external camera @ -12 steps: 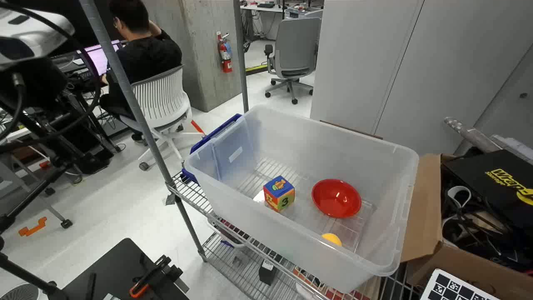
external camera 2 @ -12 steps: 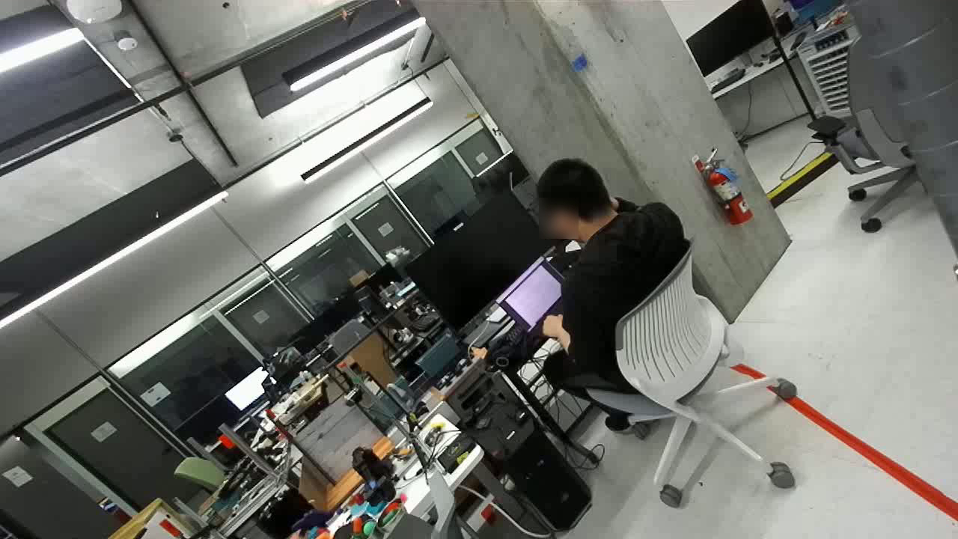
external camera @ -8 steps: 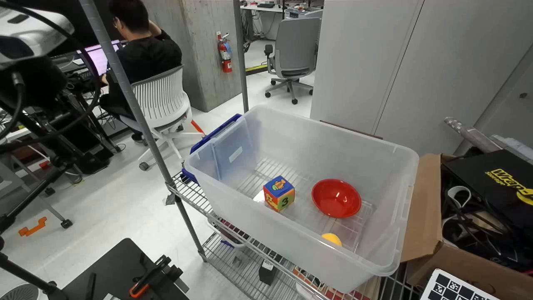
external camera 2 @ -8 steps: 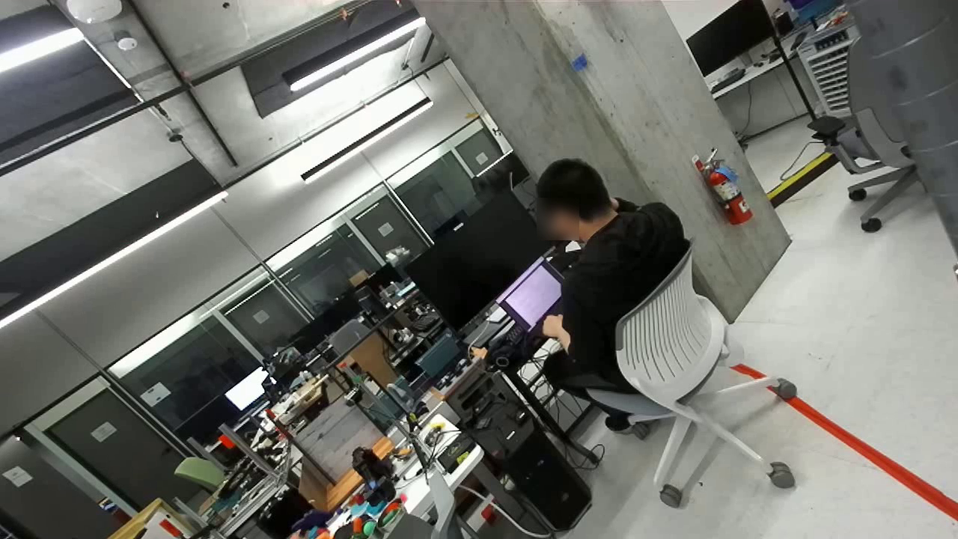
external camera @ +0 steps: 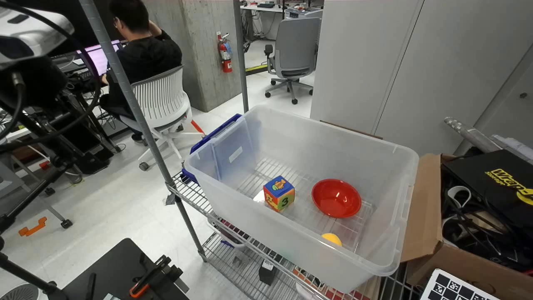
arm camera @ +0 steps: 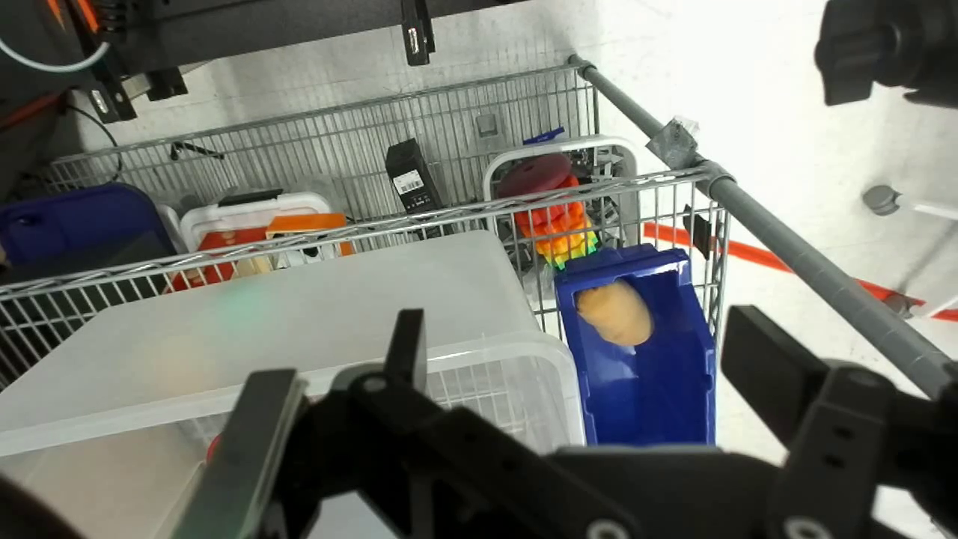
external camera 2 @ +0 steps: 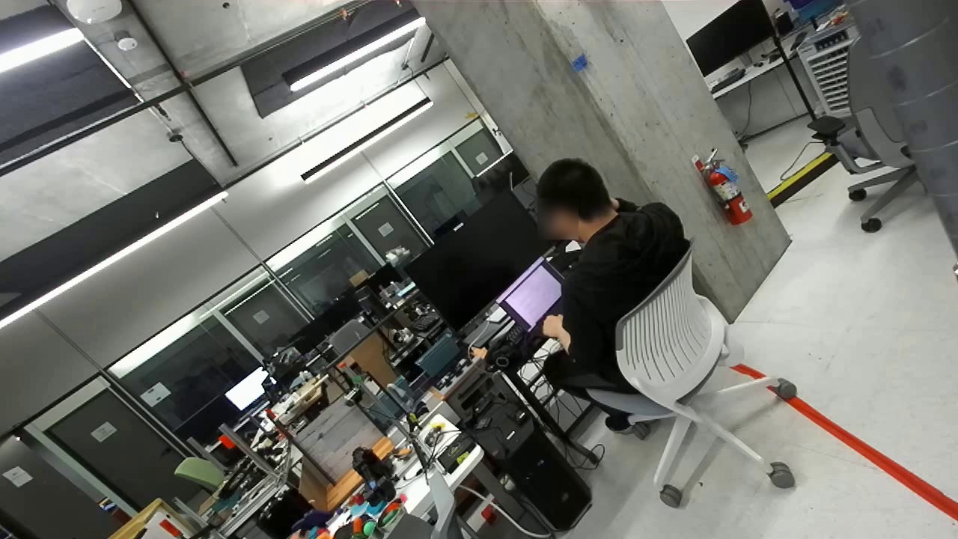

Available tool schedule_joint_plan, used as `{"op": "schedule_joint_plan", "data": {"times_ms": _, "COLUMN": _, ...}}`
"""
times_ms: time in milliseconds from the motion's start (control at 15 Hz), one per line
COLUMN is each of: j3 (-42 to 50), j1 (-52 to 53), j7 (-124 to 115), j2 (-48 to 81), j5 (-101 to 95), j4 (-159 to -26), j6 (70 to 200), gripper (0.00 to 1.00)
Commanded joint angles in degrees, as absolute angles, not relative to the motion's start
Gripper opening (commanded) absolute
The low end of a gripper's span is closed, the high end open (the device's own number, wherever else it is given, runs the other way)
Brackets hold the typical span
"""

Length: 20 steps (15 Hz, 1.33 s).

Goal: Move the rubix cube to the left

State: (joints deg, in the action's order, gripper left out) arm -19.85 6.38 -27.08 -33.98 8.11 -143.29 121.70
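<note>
The black two-fingered gripper, its fingers standing wide apart and grasping nothing, could soon be striking the rim of the rectangular translucent plastic tub, because the multicoloured picture-printed cube is sitting low inside tall walls, near mid-frame in an exterior view.

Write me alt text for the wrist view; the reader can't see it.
The robot's open gripper dominates the foreground, with a translucent plastic tub and a blue bin beyond it; a tan lump lies in the bin. Inside the tub a sliver of red shows, too little to identify. A black box sits on a lower wire shelf.
</note>
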Motion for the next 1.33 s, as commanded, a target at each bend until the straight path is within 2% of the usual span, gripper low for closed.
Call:
{"op": "schedule_joint_plan", "data": {"times_ms": 0, "j3": -19.22, "j1": 6.55, "j7": -27.69, "j2": -33.23, "j5": 7.40, "j4": -143.33, "j6": 123.69, "gripper": 1.00}}
{"op": "schedule_joint_plan", "data": {"times_ms": 400, "j3": -19.41, "j1": -3.18, "j7": -32.16, "j2": -23.88, "j5": -3.24, "j4": -139.99, "j6": 141.89, "gripper": 1.00}}
{"op": "schedule_joint_plan", "data": {"times_ms": 800, "j3": -19.26, "j1": -13.59, "j7": -43.53, "j2": -8.38, "j5": -17.58, "j4": -130.65, "j6": 157.84, "gripper": 1.00}}
{"op": "schedule_joint_plan", "data": {"times_ms": 1000, "j3": -21.14, "j1": -18.58, "j7": -54.74, "j2": 1.85, "j5": -27.34, "j4": -122.42, "j6": 159.61, "gripper": 1.00}}
{"op": "schedule_joint_plan", "data": {"times_ms": 1267, "j3": -18.12, "j1": -16.78, "j7": -65.26, "j2": 16.20, "j5": -34.86, "j4": -111.29, "j6": 158.13, "gripper": 1.00}}
